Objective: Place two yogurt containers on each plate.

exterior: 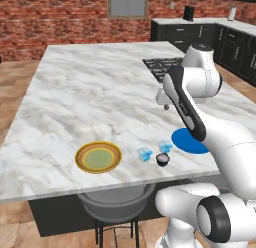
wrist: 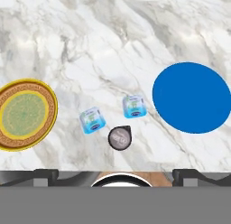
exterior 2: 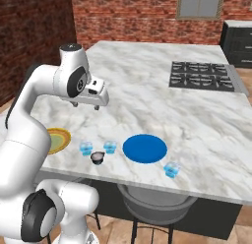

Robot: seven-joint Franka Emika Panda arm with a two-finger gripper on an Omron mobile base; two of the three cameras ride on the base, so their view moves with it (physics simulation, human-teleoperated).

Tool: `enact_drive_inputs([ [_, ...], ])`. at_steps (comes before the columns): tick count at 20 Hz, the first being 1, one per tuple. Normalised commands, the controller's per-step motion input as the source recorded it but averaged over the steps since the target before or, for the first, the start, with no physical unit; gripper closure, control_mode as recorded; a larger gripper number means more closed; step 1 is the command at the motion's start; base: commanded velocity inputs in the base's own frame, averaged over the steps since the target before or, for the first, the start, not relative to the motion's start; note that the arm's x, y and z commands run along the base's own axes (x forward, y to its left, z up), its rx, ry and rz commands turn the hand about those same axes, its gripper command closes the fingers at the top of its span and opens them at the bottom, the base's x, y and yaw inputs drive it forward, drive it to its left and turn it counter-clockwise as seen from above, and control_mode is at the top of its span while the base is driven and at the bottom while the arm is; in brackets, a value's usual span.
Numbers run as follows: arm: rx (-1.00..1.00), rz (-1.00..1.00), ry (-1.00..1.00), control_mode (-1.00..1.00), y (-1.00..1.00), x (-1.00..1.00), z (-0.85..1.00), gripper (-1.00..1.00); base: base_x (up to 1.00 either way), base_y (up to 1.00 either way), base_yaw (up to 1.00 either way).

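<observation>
Near the counter's front edge lie the two plates: the solid blue plate [wrist: 191, 97] [exterior 2: 144, 148] and the yellow-rimmed plate with a green centre [wrist: 25, 114] [exterior: 98, 157]. Between them stand two pale blue yogurt cups [wrist: 92, 120] [wrist: 134, 105] and a dark cup with a pale top [wrist: 120, 137] [exterior 2: 98, 157]. Another pale blue cup [exterior 2: 172, 169] sits right of the blue plate, by the edge. My gripper [exterior 2: 85, 106] [exterior: 166, 107] hovers high above the counter behind the cups, open and empty, pointing down. In the left base view my arm hides part of the blue plate [exterior: 187, 142].
The marble island counter [exterior: 90, 92] stretches far back. A black cooktop [exterior 2: 204, 75] is set in at its far right. A grey stool [exterior 2: 155, 203] stands under the front edge. Dark cabinets [exterior: 200, 29] line the back wall.
</observation>
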Motion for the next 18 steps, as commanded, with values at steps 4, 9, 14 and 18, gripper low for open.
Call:
enact_drive_inputs([
  [4,0.00,0.00,0.00,1.00,0.00,0.00,0.00,-1.00,-0.21,-0.25,0.14],
  [9,0.00,0.00,0.00,1.00,0.00,0.00,0.00,-1.00,0.02,-0.03,0.05],
  [14,0.00,0.00,0.00,1.00,0.00,0.00,0.00,-1.00,0.00,0.00,0.00],
  [18,0.00,0.00,0.00,1.00,0.00,0.00,0.00,-1.00,0.00,0.00,0.00],
])
